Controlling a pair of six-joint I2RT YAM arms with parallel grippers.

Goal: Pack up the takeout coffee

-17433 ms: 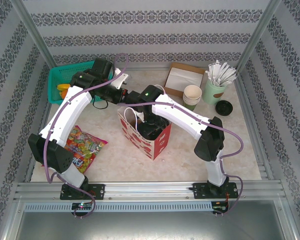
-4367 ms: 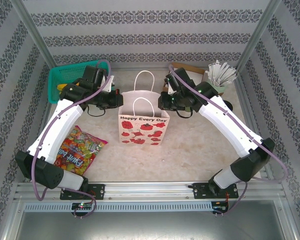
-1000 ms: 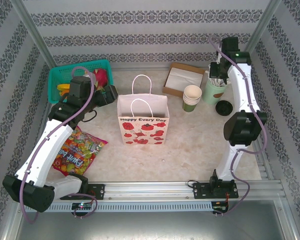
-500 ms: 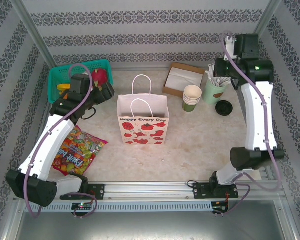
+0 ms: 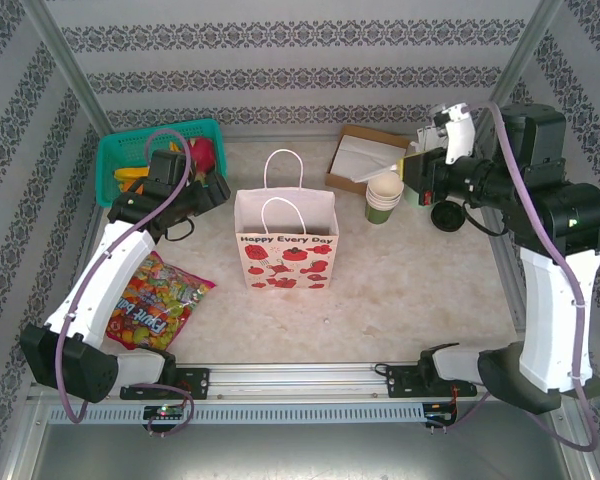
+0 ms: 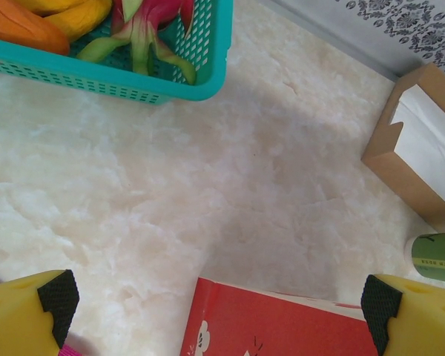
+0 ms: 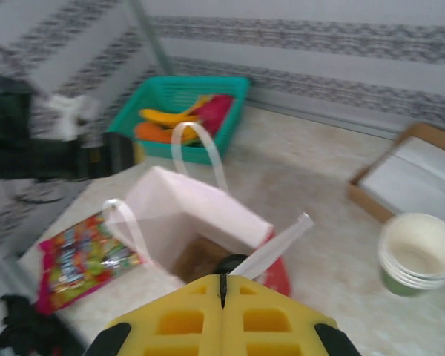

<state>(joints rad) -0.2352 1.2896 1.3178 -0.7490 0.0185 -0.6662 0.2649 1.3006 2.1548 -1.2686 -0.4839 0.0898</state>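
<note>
My right gripper (image 7: 222,285) has its yellow fingers pressed flush together, pinching one end of a white stick (image 7: 274,243) that slants up and to the right. My left gripper (image 6: 219,304) stands wide apart with nothing between its black pads (image 6: 58,297). Beyond them lie bare marble table (image 6: 170,200) and the red upper edge of the paper bag (image 6: 282,330).

In my right wrist view the bag gapes open. Low inside it, just past my fingertips, sits a dark round shape (blurred, but I take it for the lid of the takeout coffee (image 7: 224,265)), beside something brown I cannot make out.

From above, the right gripper (image 5: 412,170) hangs over the table's far right, and the stick reaches left above a stack of paper cups (image 5: 384,193). The left gripper (image 5: 216,188) hovers between the teal basket (image 5: 130,150) and the bag's left side, touching neither. The bag stands upright mid-table, handles up. A candy packet (image 5: 155,295) lies flat at near left, a brown box (image 5: 365,155) sits behind the cups, and a loose black lid (image 5: 447,215) lies to their right.
</note>
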